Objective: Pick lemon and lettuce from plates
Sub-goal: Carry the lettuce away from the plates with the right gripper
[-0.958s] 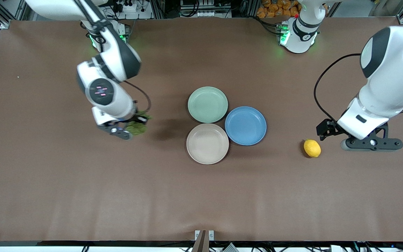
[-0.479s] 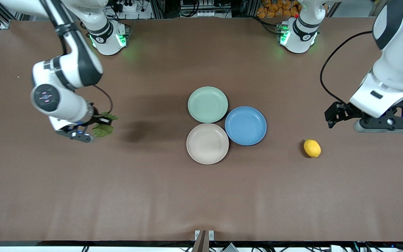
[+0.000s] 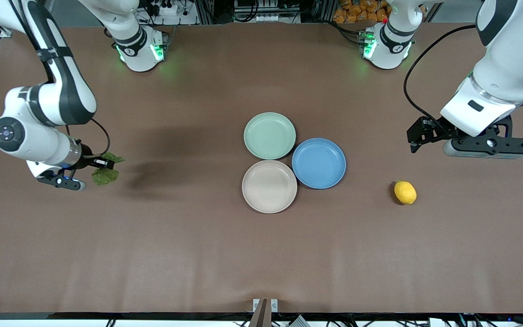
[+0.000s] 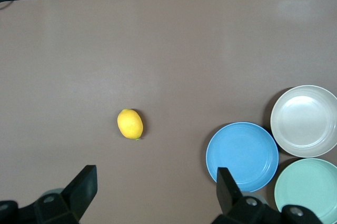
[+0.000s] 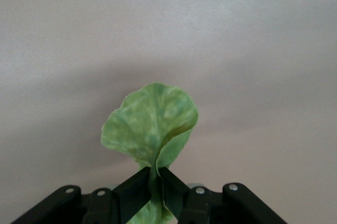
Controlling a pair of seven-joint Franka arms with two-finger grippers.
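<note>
Lettuce [image 3: 105, 175] hangs clamped in right end effector [image 5: 156, 184] over brown bench [image 3: 198, 254]; left end effector [image 4: 152, 195] spread apart over the bench near lemon [image 3: 405, 192].

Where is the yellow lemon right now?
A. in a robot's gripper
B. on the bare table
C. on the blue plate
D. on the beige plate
B: the lemon lies on the bare table toward the left arm's end, apart from the empty blue plate, and the left gripper stands open with nothing in it.
</note>
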